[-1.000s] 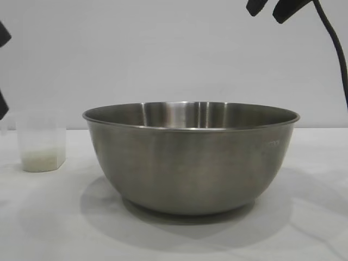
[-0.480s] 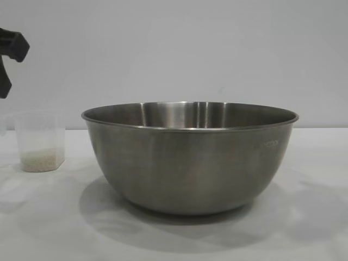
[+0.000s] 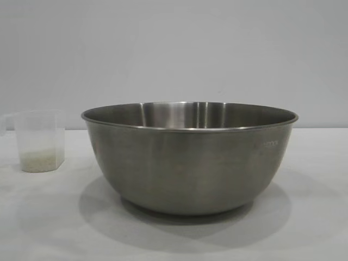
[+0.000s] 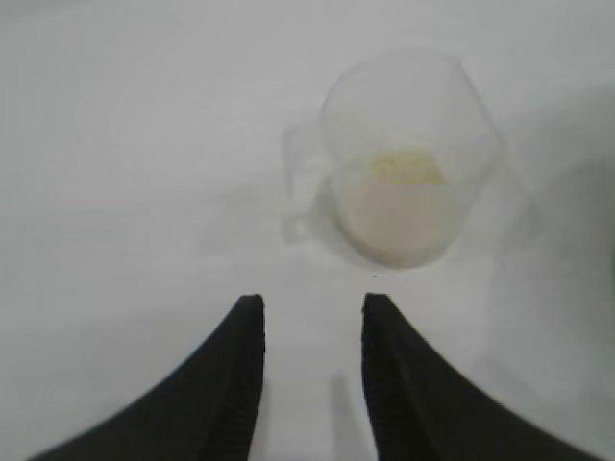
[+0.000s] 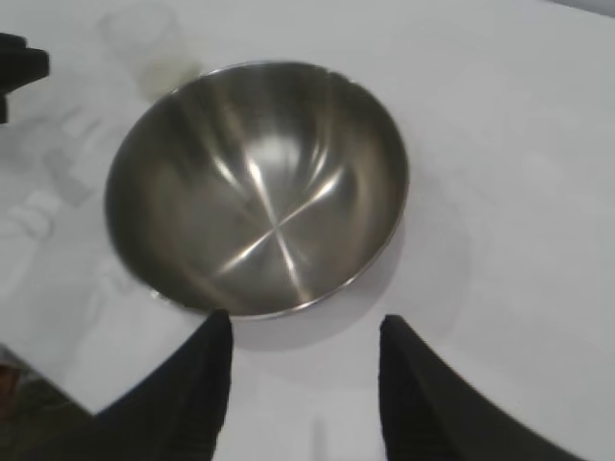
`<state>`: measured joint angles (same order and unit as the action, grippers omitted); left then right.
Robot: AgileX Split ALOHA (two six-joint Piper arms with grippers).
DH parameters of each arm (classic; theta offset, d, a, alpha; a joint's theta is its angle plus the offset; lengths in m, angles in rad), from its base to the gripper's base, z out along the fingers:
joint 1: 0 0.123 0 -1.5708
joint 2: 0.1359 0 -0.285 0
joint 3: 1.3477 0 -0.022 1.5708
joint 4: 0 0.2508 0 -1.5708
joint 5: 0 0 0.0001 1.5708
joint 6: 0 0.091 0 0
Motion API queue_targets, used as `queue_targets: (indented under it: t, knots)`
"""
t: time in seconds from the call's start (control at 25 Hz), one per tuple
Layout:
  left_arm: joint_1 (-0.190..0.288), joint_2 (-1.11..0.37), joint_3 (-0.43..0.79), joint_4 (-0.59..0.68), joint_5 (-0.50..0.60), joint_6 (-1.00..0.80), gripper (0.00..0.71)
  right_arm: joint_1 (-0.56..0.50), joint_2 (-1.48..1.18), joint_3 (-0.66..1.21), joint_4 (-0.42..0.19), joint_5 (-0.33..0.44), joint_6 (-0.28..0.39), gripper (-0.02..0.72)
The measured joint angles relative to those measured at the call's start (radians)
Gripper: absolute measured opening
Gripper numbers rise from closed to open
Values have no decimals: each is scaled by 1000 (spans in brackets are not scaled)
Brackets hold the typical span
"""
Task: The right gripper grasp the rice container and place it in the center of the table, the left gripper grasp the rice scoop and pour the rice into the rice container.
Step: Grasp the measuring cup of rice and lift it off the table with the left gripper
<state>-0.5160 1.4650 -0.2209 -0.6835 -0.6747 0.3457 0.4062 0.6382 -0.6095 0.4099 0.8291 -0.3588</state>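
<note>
Standing just beyond the left tool's [image 4: 309, 331] narrowly parted, empty fingers: rice scoop [image 4: 408, 158].

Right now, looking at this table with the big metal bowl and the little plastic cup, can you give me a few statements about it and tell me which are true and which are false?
1. The rice container is empty inside. True.
2. The rice scoop is lying on its side. False: it stands upright on the table, with a little rice in the bottom.
3. The left gripper is clamped on the rice scoop. False: its fingers are apart, short of the scoop, holding nothing.
4. The right gripper holds nothing. True: its fingers are open, clear of the container's rim.
5. The rice scoop sits inside the container. False: it stands apart, beside it.
</note>
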Motion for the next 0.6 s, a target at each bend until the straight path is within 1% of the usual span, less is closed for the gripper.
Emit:
queue_targets:
  t: [0.12,0.16,0.2,0.24,0.28,0.32,0.4,0.48,0.6]
  knots:
    - [0,0,28,54,-39,-49,225,-47,-66,0,-11,113,2,298]
    - [0,0,32,66,-51,-59,225,-70,-84,0,-26,143,30,298]
    - [0,0,37,76,-59,-62,225,-85,-104,0,-62,169,103,298]
    - [0,0,39,78,-61,-67,225,-100,-131,0,-113,195,172,298]
    - [0,0,39,80,-63,-76,225,-109,-154,0,-151,224,212,298]
    - [0,0,39,84,-66,-83,225,-115,-174,0,-187,252,235,298]
    - [0,0,39,94,-66,-90,225,-116,-227,0,-227,296,254,298]
    - [0,19,39,101,-69,-117,225,-116,-275,0,-237,325,263,298]
    - [0,85,56,156,-108,-168,225,-116,-344,0,-261,366,265,298]
